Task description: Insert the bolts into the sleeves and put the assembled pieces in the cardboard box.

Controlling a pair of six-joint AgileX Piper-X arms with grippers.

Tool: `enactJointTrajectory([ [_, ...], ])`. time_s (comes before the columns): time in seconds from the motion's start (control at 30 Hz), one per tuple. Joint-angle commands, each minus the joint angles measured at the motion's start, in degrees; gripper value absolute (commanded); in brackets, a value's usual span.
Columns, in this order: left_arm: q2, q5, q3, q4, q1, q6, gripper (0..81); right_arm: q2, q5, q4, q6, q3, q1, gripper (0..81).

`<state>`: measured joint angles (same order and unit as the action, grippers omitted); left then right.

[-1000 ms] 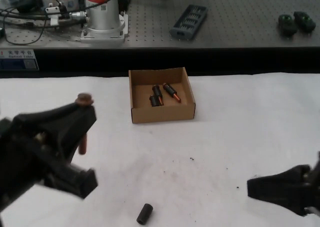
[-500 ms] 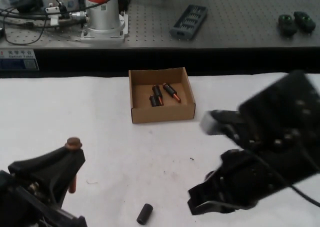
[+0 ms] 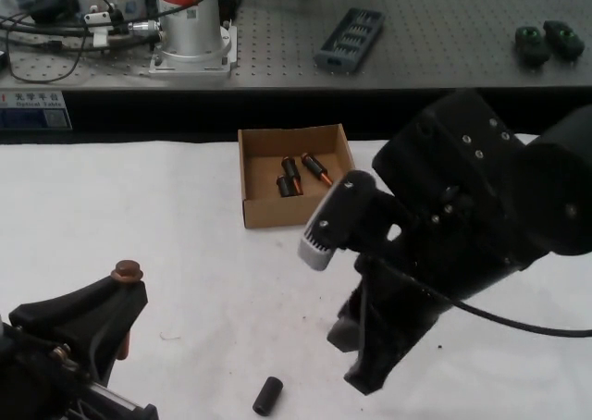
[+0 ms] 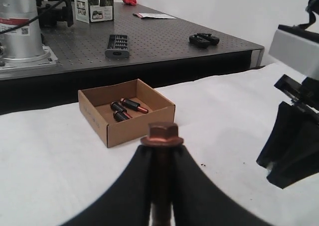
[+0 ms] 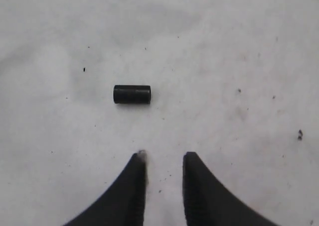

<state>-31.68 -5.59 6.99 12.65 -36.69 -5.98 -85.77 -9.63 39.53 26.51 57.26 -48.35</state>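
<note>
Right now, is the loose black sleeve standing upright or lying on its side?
Lying on its side. The right wrist view shows the sleeve flat on the white cloth, its long wall facing up.

White cloth-covered tabletop (image 3: 203, 253). Open cardboard box (image 3: 298, 215) sits toward the back, mid-width. Black sleeve (image 3: 267, 395) lies on its side near the front, well apart from the box. Few dark specks (image 5: 300, 134) scattered around.

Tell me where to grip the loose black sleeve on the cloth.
Likely mid-barrel of the sleeve, from straight above, right gripper closing across its curved sides. It lies on its side on the cloth; this leaves both ends free for the bolt.
</note>
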Motion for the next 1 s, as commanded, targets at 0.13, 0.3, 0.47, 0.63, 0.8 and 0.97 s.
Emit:
enactJointTrajectory([
  [0.13,0.5,-0.9,0.2,1.2,0.0,0.8,0.6,-1.6,8.5,-1.4,25.2,0.6,-4.1,26.9],
  [0.3,0.5,-1.7,0.2,0.8,0.0,0.8,0.6,-5.0,14.4,-3.0,40.8,0.6,-7.3,28.0],
  [0.47,0.5,-1.7,0.2,0.7,0.0,0.8,0.6,-8.5,20.7,-5.8,50.9,0.6,-9.6,28.0],
  [0.63,0.5,-1.7,0.2,0.1,0.0,0.9,0.6,-10.2,21.4,-9.7,55.3,0.6,-10.5,28.0],
  [0.8,0.5,-1.7,0.2,-0.6,0.0,2.1,0.6,-10.9,16.3,-11.7,58.4,0.6,-10.7,36.0],
  [0.97,2.6,-1.9,0.2,-1.8,0.0,2.1,0.6,-11.1,13.1,-12.1,58.4,0.6,-11.2,32.0],
])
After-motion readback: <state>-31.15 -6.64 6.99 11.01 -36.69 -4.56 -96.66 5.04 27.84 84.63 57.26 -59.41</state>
